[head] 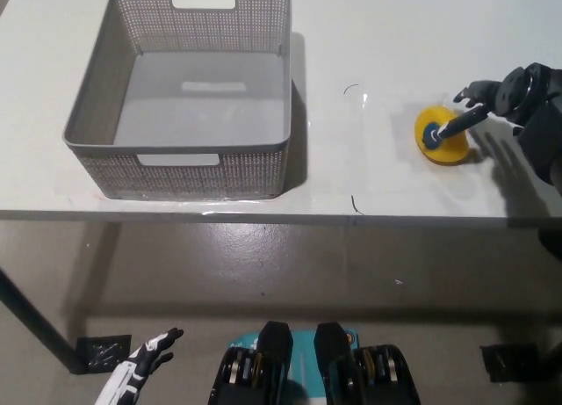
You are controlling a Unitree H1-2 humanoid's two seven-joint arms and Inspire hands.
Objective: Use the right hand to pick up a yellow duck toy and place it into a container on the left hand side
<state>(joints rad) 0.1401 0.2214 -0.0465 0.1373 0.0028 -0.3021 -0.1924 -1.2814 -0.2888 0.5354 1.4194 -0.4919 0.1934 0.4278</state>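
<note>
Closing the spread-fingered, empty black right hand [502, 93] squarely around the small yellow plastic duck toy [442, 133], resting on the white counter [369, 168] at its fingertips, should prevent tipping before lifting.

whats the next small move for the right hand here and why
Probably close the fingers around the yellow duck toy. The black right hand is open, with only one fingertip on the toy, which sits on the white table well right of the empty grey basket. Nothing is gripped, so a lift would likely fail. The white left hand rests low, below the table edge.
</note>
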